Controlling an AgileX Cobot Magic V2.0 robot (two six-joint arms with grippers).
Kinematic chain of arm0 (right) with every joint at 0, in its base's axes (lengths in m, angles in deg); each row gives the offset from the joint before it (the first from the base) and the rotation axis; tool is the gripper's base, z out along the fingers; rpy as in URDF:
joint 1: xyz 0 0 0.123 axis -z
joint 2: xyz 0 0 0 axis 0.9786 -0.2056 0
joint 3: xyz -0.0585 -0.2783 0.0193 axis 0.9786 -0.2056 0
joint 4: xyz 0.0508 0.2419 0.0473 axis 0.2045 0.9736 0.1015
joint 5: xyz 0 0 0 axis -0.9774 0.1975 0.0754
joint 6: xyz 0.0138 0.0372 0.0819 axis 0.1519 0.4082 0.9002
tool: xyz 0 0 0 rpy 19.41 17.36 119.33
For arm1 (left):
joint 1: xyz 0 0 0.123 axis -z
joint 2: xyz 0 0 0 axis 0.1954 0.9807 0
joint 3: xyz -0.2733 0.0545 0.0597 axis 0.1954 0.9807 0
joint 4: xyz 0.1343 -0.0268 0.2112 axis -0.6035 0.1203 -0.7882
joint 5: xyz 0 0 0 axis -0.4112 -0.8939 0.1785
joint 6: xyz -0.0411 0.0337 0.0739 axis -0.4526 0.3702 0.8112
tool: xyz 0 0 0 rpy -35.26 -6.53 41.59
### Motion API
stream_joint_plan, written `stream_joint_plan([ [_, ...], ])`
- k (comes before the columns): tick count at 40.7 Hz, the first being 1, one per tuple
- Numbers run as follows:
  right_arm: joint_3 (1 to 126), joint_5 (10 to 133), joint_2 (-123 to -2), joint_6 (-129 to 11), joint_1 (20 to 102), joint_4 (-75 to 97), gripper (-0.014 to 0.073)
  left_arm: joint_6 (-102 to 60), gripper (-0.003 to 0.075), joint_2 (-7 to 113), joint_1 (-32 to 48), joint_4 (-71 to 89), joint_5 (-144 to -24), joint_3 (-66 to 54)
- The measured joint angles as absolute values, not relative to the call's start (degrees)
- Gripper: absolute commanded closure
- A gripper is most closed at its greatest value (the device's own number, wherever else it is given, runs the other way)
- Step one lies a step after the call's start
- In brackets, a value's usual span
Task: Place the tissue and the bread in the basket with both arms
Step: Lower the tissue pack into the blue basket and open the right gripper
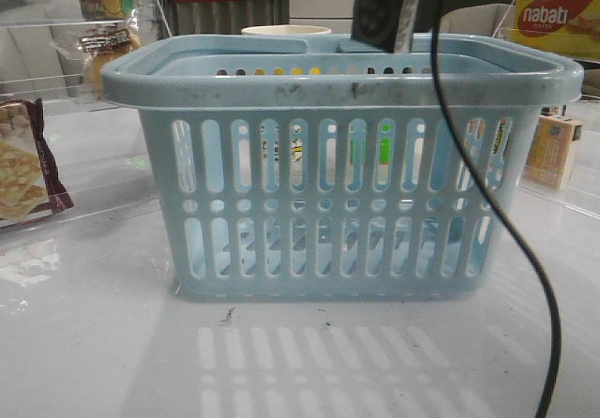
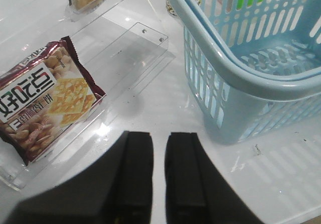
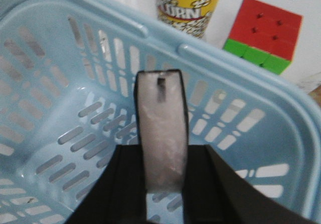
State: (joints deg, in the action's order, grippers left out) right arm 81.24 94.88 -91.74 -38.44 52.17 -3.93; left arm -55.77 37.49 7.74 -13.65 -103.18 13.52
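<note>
Half done at most, judging by the basket sitting empty on the desk. Holding the tissue clamped in the right tool over the basket. Hovering the left tool, nearly closed and empty, beside the basket. Leaving the bread back left.
</note>
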Motion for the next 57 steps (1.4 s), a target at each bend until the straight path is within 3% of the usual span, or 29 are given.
stream_joint_plan([
  [7, 81.10, 94.66, -96.13, -38.44, 51.02, -3.84, 0.0068, -55.77, 0.0592, 37.49, 7.74, -13.65, -103.18, 13.52],
  [11, 81.10, 94.44, -97.10, -38.44, 51.02, -3.84, -0.0006, -55.77, 0.0592, 37.49, 7.74, -13.65, -103.18, 13.52],
  [28, 78.30, 91.69, -85.28, -39.38, 50.26, -3.84, 0.0003, -55.77, 0.0592, 37.49, 7.74, -13.65, -103.18, 13.52],
  [47, 50.71, 86.49, -55.93, -40.26, 49.66, -3.84, 0.0003, -55.77, 0.0592, 37.49, 7.74, -13.65, -103.18, 13.52],
  [57, 42.27, 89.44, -47.38, -40.07, 49.66, -3.84, 0.0003, -55.77, 0.0592, 37.49, 7.74, -13.65, -103.18, 13.52],
])
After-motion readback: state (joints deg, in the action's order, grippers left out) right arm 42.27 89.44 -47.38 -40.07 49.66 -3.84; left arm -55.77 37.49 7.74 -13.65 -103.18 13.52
